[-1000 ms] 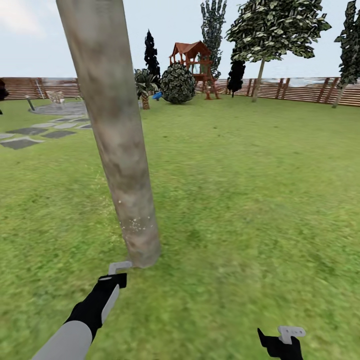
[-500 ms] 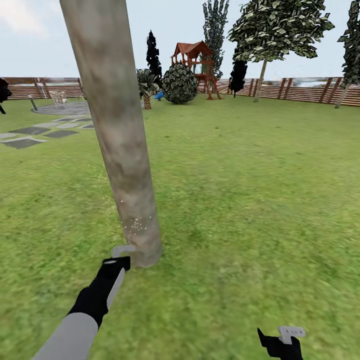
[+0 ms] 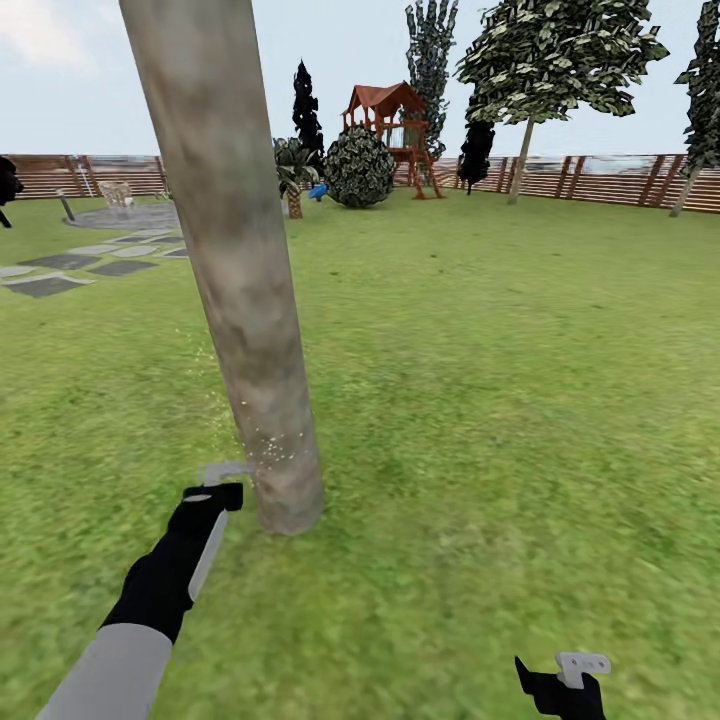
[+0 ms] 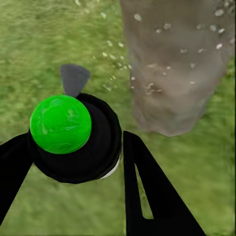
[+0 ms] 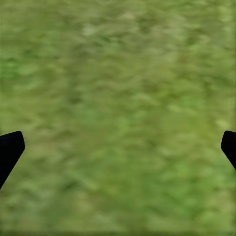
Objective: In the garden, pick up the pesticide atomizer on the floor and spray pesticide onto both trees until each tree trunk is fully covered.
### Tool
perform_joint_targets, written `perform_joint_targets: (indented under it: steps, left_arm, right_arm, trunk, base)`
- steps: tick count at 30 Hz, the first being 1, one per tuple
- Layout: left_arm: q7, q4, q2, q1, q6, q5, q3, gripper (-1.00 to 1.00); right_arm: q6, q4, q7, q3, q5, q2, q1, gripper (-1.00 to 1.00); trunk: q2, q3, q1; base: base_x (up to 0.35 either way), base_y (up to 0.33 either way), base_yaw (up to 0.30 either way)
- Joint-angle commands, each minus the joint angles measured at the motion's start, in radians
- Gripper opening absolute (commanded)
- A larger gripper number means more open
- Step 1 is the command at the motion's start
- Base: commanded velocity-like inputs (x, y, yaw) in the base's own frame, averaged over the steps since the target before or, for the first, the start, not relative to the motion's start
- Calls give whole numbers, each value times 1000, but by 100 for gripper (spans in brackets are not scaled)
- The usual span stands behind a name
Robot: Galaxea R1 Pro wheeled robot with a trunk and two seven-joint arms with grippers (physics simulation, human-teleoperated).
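1. The left gripper (image 4: 73, 152) is closed around the pesticide atomizer (image 4: 73, 140), a black round body with a bright green cap; one black finger (image 4: 147, 191) presses on each side of it.
2. In the head view the left gripper (image 3: 215, 485) is held low over the grass, just beside the foot of the near tree trunk (image 3: 235, 270), with the grey nozzle (image 3: 222, 469) of the atomizer pointing at the bark.
3. Small white specks of pesticide (image 4: 147, 88) sit on the lower part of the trunk (image 4: 177, 64) and float in the air between the nozzle and the bark.
4. The right gripper (image 3: 562, 685) is low at the robot's right side, well apart from the trunk; in its wrist view the two black fingertips (image 5: 10, 147) stand wide apart over bare grass (image 5: 118, 113), holding nothing.
5. Farther away on the lawn stands the second tree (image 3: 555, 50), near the brown wooden fence (image 3: 600, 180).
6. A red play tower (image 3: 385, 120), a round bush (image 3: 357, 167) and grey stepping stones (image 3: 70, 265) are behind the near trunk.
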Motion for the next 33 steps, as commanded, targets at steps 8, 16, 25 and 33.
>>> perform_joint_targets:
  steps: [8,16,25,33]
  left_arm:
    - [0,-147,-67,0,127,-9,-64,-100]
    - [-5,-204,-16,0,161,-10,43,-100]
    - [-2,-292,-37,0,207,33,-73,-100]
    - [-2,-354,-49,-1,337,46,-107,-100]
  right_arm:
    - [0,0,0,0,0,0,0,100]
    - [0,0,0,0,0,0,0,100]
    - [0,0,0,0,0,0,0,100]
    - [0,0,0,0,0,0,0,100]
  trunk:
    - [0,0,0]
    - [0,0,0]
    - [0,0,0]
    - [0,0,0]
  base:
    - [0,0,0]
    - [0,0,0]
    - [0,0,0]
    - [0,0,0]
